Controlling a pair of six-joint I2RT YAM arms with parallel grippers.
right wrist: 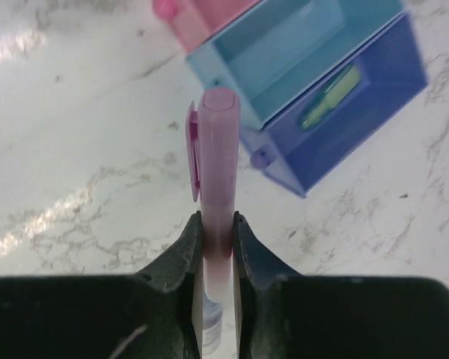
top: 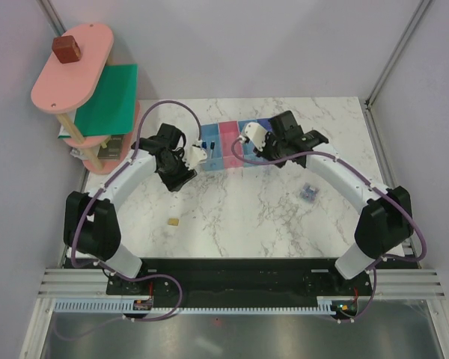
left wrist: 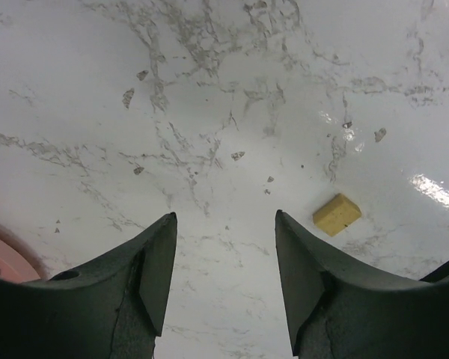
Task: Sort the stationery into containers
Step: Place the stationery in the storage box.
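1. Table (top: 239, 202): the bins (top: 226, 131) stand at its far side.
2. Right arm (top: 344, 176) reaches toward the bins. Left arm (top: 123, 176) bends over bare table beside them.
3. Right hand (right wrist: 217, 224): clamped on the pink-lilac bar (right wrist: 216, 149), whose tip is just short of the bins.
4. Left hand (left wrist: 224, 217): jaws apart, empty.
5. Bar: likely light, stiff, smooth plastic that could pivot, so a mid-body grip suits.
6. Tan block (left wrist: 336, 214): loose on the table, probably light.

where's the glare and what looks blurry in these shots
Left wrist view: a bright glare streak on the table at the right, tan block sharp. Right wrist view: glare on the marble at upper left, the bins at the top and the pink pen in the jaws slightly soft. Top view: even light, no strong glare.
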